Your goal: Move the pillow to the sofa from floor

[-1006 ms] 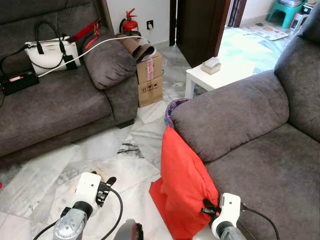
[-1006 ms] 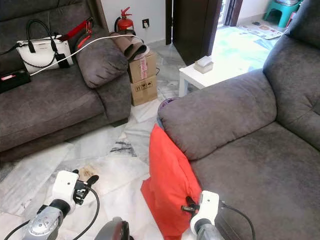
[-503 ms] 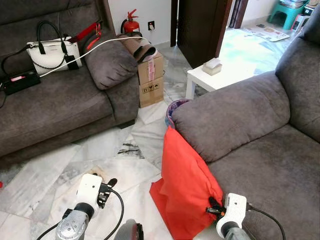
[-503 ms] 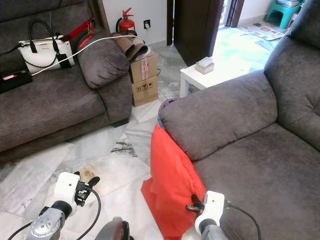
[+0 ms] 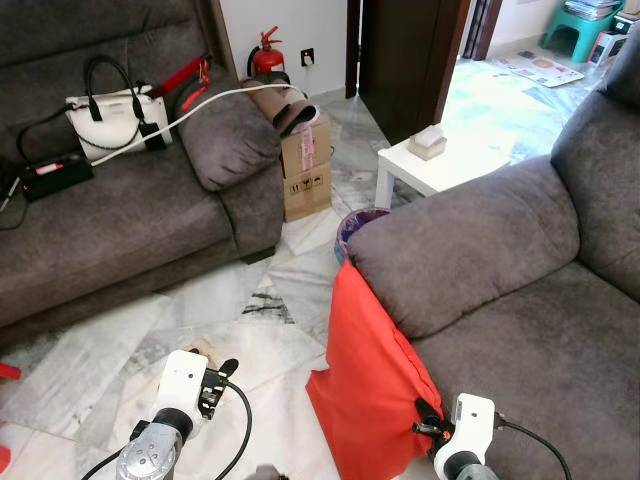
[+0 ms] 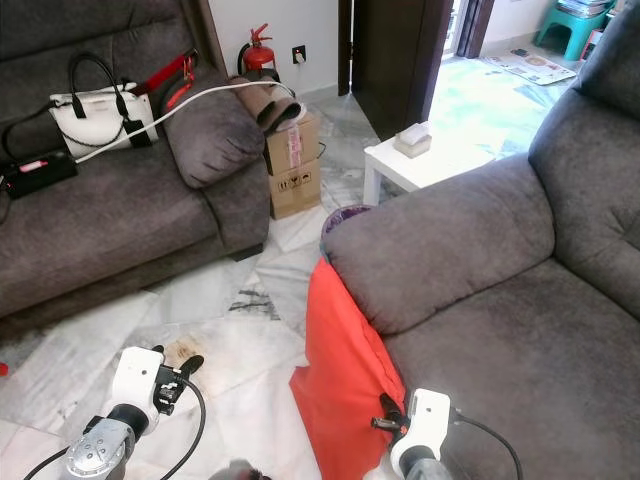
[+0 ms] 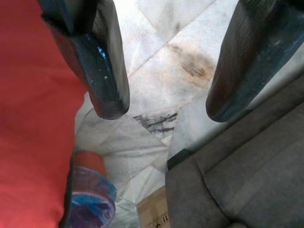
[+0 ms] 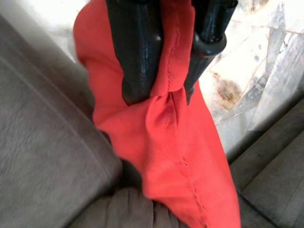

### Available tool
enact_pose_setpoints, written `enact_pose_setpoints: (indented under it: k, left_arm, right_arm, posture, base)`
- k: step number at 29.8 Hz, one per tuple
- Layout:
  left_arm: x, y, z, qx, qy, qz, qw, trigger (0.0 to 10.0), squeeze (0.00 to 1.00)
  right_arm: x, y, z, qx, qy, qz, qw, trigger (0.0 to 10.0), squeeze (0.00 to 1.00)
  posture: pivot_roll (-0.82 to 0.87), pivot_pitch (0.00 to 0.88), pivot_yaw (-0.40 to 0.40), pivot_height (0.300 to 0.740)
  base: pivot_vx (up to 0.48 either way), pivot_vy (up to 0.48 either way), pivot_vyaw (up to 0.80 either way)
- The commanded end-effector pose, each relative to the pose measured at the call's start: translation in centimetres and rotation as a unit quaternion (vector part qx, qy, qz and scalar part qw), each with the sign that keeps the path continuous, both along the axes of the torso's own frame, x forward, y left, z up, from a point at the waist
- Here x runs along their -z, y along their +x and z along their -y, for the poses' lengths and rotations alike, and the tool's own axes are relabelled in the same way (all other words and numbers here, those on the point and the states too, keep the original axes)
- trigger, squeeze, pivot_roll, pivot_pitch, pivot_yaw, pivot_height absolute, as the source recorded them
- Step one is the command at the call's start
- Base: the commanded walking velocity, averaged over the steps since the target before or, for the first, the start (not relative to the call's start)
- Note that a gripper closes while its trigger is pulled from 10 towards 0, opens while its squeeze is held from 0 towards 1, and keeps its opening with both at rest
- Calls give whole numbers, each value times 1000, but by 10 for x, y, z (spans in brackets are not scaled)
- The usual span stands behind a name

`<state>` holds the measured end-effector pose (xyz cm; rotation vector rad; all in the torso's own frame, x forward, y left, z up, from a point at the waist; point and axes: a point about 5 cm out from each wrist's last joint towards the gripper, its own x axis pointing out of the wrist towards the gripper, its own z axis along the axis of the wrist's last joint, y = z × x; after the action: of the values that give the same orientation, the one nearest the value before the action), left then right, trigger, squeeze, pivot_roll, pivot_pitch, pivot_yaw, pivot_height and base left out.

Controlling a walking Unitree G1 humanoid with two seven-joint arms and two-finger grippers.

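Right hand [image 8: 164,92] clamped on red pillow [image 5: 365,375] seam; left hand [image 7: 164,102] open, empty. Lift high, clear sofa [image 5: 520,340] seat edge, then release.

Two silver cylindrical metal forearms, each ending in a boxy white plastic wrist housing. Left arm's white housing [image 5: 181,379] with rounded corners and a black bracket on its far right side; thin black cable looping from it toward the near edge. Right arm's white housing [image 5: 470,422] smaller, with a dark round spot on top and its own black cable trailing right. Long glossy black fingers [image 7: 107,71] with rounded tips, faintly scuffed.
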<state>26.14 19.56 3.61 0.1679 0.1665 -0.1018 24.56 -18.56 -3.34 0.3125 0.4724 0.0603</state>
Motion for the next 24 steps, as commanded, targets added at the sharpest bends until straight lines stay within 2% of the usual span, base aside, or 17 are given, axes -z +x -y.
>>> enact_pose_setpoints:
  k: [1, 7, 10, 15, 17, 20, 21, 22, 24]
  left_arm:
    - [5, -4, -4, -3, -1, -11, 1000, 10000, 0]
    - [5, -3, -4, 0, -1, -10, 1000, 10000, 0]
    - [4, -3, -4, 1, 0, -8, 1000, 10000, 0]
    - [1, -1, -4, 2, -2, -4, 1000, 10000, 0]
    - [1, -1, -3, 20, -11, -6, 1000, 10000, 0]
    - [-3, -1, -3, 33, -17, 2, 999, 10000, 0]
    - [-6, -1, -3, 52, -25, 0, 998, 10000, 0]
    - [-7, -1, -4, 59, -27, -3, 998, 10000, 0]
    - [-3, -3, -3, 102, -26, -34, 994, 10000, 0]
  right_arm:
    - [-5, 2, 4, -1, -4, 22, 1000, 10000, 0]
    - [-7, 3, 12, 5, -16, 25, 1000, 10000, 0]
    - [-13, 8, 14, -4, -21, 40, 999, 10000, 0]
    - [-28, 21, 14, -74, -47, 76, 993, 10000, 0]
    - [-34, 22, 12, -149, -59, 90, 983, 10000, 0]
    - [-38, 22, 12, -205, -77, 96, 971, 10000, 0]
    - [-41, 20, 15, -276, -90, 88, 953, 10000, 0]
    - [-42, 18, 15, -301, -95, 81, 945, 10000, 0]
    - [-37, 7, 18, -407, -131, 33, 903, 10000, 0]
  posture:
    - [24, 88, 85, 740]
    - [22, 78, 90, 740]
    - [26, 76, 90, 740]
    - [31, 79, 89, 740]
    - [32, 81, 89, 740]
    - [31, 81, 89, 740]
    - [33, 84, 91, 740]
    - [34, 87, 92, 740]
    - [32, 87, 92, 740]
  base:
    - [0, 0, 0]
    - [0, 0, 0]
    - [0, 0, 0]
    - [0, 0, 0]
    - [0, 0, 0]
    - [0, 0, 0]
    - [0, 0, 0]
    - [0, 0, 0]
    - [0, 0, 0]
